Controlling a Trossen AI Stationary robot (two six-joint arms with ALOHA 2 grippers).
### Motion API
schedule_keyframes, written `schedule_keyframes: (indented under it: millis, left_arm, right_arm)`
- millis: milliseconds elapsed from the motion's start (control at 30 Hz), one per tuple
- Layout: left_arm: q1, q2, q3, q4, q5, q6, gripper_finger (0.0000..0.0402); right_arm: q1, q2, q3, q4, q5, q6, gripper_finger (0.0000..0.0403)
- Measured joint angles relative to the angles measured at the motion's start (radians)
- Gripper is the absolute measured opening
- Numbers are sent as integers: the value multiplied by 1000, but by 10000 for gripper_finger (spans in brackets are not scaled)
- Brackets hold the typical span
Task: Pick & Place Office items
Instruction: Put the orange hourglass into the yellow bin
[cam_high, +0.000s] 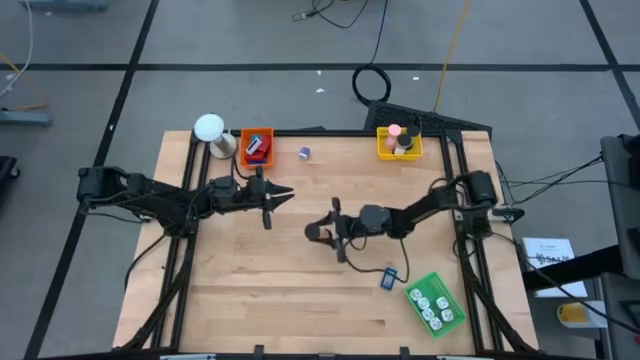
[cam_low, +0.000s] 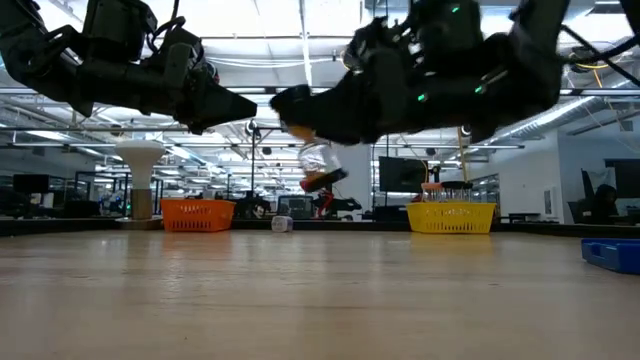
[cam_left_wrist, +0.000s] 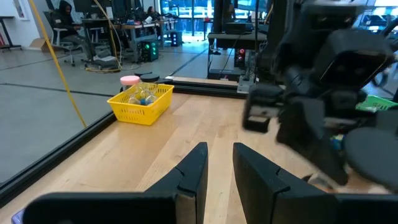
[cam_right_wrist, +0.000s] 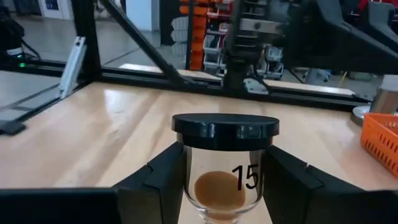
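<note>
Carried clear black-capped sand timer pinched in right tool (cam_right_wrist: 224, 186) above worktop (cam_high: 300, 290); left tool (cam_left_wrist: 219, 171) slightly parted, empty. Next: likely tray placement.

Left pincer (cam_left_wrist: 219, 168): we see its two dark fingers close together with a narrow gap, nothing between them.
Bench (cam_left_wrist: 155, 149): pale wood beneath and ahead of the pincer.
Yellow tray (cam_left_wrist: 142, 102): well ahead of the pincer, small items inside, a pink one on top.
Right arm (cam_left_wrist: 323, 93): we find it looming just ahead, dark and bulky.
</note>
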Motion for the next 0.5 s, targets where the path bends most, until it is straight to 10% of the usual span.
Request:
schedule_keyframes:
  millis: [500]
  left_arm:
    - [0, 0, 0, -1, 0, 0, 76]
  right_arm:
    - [-83, 263, 201, 71, -65, -15, 164]
